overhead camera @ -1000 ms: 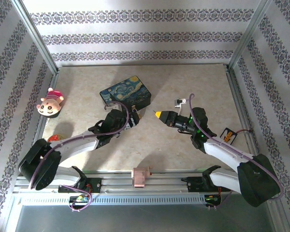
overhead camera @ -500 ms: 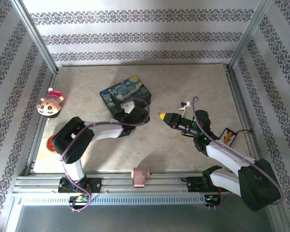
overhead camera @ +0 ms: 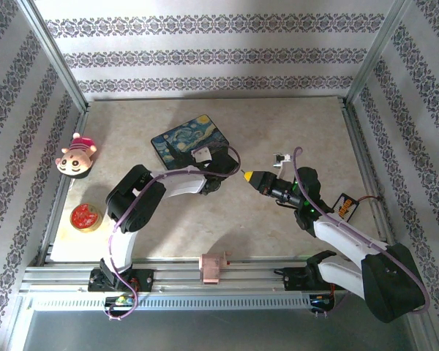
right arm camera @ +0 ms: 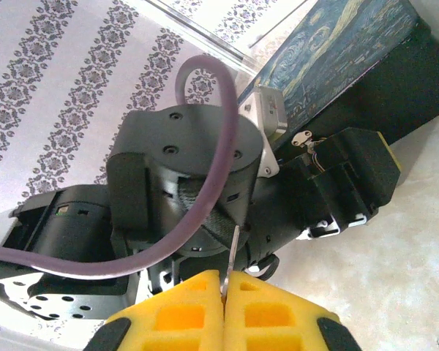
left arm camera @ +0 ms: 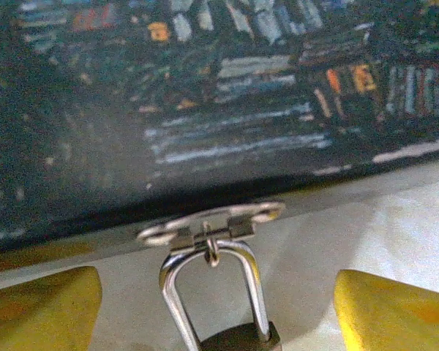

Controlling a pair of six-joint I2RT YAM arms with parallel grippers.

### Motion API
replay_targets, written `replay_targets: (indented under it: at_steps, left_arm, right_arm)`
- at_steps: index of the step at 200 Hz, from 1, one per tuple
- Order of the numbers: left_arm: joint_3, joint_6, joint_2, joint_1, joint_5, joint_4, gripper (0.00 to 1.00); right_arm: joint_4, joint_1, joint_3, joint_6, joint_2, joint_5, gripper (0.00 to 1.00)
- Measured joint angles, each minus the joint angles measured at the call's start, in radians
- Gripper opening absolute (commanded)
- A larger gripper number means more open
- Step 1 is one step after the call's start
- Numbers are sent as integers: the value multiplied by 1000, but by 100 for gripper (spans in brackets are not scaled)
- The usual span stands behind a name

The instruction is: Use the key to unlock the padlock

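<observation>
By the box, my open left claw straddles the padlock; right claw pinches the key; next I'd grip, then align.

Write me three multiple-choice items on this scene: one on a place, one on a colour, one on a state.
1. Where does the padlock hang?
A. from a wall hook
B. from the clasp on the painted box
C. from a drawer handle

2. What colour are the left fingers?
A. red
B. white
C. yellow

3. How do the right fingers stand?
A. shut on the key
B. wide open
C. shut on a cloth

Right letters: B, the shackle passes through the clasp. C, yellow pads flank the shackle. A, the fingers pinch a thin metal blade.
</observation>
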Motion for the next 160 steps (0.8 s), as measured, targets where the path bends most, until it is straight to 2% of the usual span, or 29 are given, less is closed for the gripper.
replay_targets:
  at_steps: [53, 79, 117, 143, 160]
  left_arm:
    - [25, -29, 21, 0, -18, -77, 69]
    - [19, -37, 21, 0, -18, -80, 64]
    - [0, -42, 21, 0, -13, -76, 51]
    - [0, -41, 21, 0, -10, -66, 50]
    - [0, -40, 21, 0, -9, -63, 43]
  right_arm:
    - [0, 0, 0, 0, 0, 0, 0]
    - [0, -6, 0, 0, 0, -2, 0]
    - [0, -6, 0, 0, 6, -3, 0]
    - [0, -6, 0, 0, 10, -3, 0]
    - [0, -6, 0, 0, 10, -4, 0]
